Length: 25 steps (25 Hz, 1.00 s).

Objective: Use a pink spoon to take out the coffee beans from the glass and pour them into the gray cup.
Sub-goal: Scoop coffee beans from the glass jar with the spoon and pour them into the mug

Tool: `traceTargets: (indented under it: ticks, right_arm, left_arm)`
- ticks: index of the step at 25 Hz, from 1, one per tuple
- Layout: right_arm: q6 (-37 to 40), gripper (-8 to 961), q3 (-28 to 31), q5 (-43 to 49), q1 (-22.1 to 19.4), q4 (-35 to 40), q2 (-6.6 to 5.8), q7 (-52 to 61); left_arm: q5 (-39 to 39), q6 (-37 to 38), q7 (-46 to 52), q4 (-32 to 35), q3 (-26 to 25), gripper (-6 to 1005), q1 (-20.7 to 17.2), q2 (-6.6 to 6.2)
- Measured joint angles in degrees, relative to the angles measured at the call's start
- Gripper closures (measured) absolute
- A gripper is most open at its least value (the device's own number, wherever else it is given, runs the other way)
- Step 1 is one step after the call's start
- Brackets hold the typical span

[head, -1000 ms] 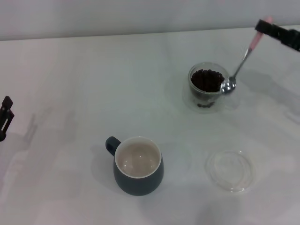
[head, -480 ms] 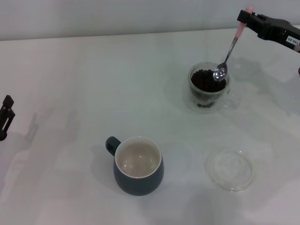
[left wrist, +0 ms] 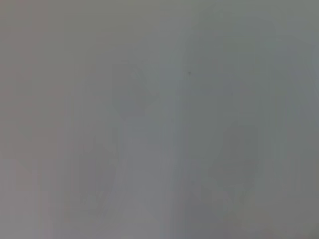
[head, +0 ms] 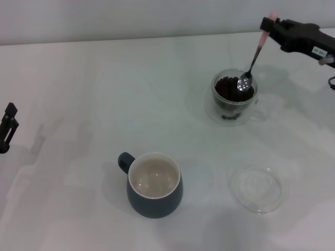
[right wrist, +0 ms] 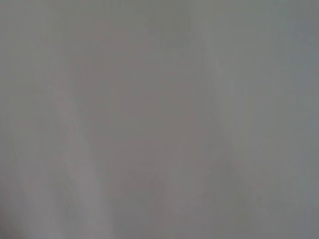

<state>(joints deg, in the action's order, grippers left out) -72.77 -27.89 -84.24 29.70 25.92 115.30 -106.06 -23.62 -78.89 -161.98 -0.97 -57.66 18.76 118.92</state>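
**Spoon bowl sitting right over the beans, mug is a long haul away**

So the right tool (head: 268, 23) is up at the far right of the desk (head: 78, 94), pinched shut on the very top of the pink spoon (head: 253, 57). The spoon hangs steeply, handle up and leaning toward the far right, silver bowl down and toward the robot. That bowl is inside the mouth of the glass (head: 233, 97), at or just touching the top of the coffee beans (head: 230, 89). Can't see any beans in it yet, so I'd say the scoop itself isn't done.

The bit that matters: the beans lie straight under the bowl, so the next push looks like down and along the spoon's own axis. From there the gray cup (head: 154, 184) lies well apart, nearer the robot and off to its left, empty inside, handle pointing left. A clear saucer (head: 257, 189) sits near the front on the right.

Left tool (head: 7, 128) is parked at the far left edge, can't tell its state. Right arm is clearly the nearer one.
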Motion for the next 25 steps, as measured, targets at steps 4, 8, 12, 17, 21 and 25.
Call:
traceTargets:
  ticks: [4,8,12,17,21,25]
  right_arm:
    - [0.07,794,-0.51,0.01,0.75,-1.84,0.02,-2.59]
    - [0.07,793,-1.18,0.03,0.93,-2.71,0.14,-4.78]
    - [0.24,792,-1.01,0.01,0.99,-3.49,0.19,-5.05]
    - [1.26,791,-0.55,-0.1,0.83,-4.19,0.09,-3.14]
    - [1.77,790,-0.51,-0.73,0.3,-4.28,-0.03,-0.56]
    - [3.42,789,-0.5,-1.02,0.15,-4.3,-0.05,3.82]
  left_arm:
    - [-0.03,0.03,0.0,0.0,0.0,372,0.0,0.0]
    - [-0.03,0.06,0.0,0.0,0.0,372,-0.02,0.0]
    - [-0.03,0.06,0.0,0.0,0.0,373,-0.04,0.0]
    - [-0.03,0.06,0.0,0.0,0.0,373,-0.05,0.0]
    - [-0.02,0.06,0.0,0.0,0.0,373,-0.05,0.0]
    - [-0.02,0.06,0.0,0.0,0.0,372,-0.05,0.0]
